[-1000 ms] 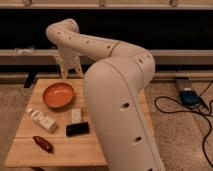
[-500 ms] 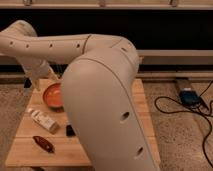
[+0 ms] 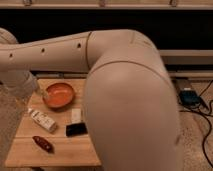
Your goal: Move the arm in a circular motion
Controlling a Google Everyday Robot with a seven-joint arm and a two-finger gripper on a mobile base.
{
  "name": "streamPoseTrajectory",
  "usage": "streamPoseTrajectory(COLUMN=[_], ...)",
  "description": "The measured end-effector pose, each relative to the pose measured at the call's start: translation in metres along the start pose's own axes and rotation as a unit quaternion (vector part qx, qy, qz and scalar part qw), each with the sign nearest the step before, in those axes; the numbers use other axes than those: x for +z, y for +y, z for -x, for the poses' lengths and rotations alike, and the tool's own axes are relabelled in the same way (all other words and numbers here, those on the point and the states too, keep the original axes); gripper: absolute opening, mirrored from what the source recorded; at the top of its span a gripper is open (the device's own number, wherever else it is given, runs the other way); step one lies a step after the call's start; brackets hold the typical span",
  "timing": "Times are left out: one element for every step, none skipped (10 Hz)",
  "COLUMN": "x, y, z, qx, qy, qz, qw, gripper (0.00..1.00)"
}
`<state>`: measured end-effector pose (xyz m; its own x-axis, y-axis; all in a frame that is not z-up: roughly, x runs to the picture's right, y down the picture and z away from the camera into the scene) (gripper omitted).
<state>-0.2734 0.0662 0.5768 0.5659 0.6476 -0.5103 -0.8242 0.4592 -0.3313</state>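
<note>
Off-white and smooth, the thick rounded robot arm dotted with small dark holes point(image 3: 131, 95) fills most of the camera view. Its bulky elbow looms on the right, and a long segment reaches left across the frame. At the far left it bends down into the narrower gripper point(image 3: 39, 91), which hangs just beside the shallow orange bowl point(image 3: 59, 95) at the back of the light wooden table point(image 3: 30, 152). The gripper is partly open.

In front of the bowl lie a white capped bottle point(image 3: 42, 120), a small pale block point(image 3: 76, 115), a flat black rectangular item point(image 3: 76, 130) and a dark red pepper-like object point(image 3: 43, 144). A blue device point(image 3: 189, 96) and black cables point(image 3: 206, 132) sit on the floor to the right.

The circle appears to be partway round, at its leftward reach. Done well, the sweep should hold an even height and a steady pace, so the gripper passes above the bowl's rim instead of clipping it. The radius should stay constant, and the heavy elbow should swing clear of the table edge.
</note>
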Motion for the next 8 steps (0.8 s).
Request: streamPoseTrajectory(x=[0.005,0.012,0.016,0.020,0.024,0.027,0.030,0.034], y=[-0.005,-0.018,-0.028,-0.044,-0.065,-0.080,-0.102,-0.131], z=[-0.025,-0.052,-0.068,-0.089,-0.111,-0.126,-0.144,-0.160], qx=[0.011,0.035,0.055,0.087,0.127,0.154,0.189,0.226], qy=[0.008,0.015,0.017,0.019,0.021,0.022,0.023,0.023], qz=[0.009,0.017,0.020,0.022,0.021,0.019,0.017,0.014], qw=[0.9999,0.9991,0.9982,0.9958,0.9915,0.9877,0.9816,0.9738], gripper=[0.65,0.65,0.65,0.65,0.65,0.65,0.65,0.65])
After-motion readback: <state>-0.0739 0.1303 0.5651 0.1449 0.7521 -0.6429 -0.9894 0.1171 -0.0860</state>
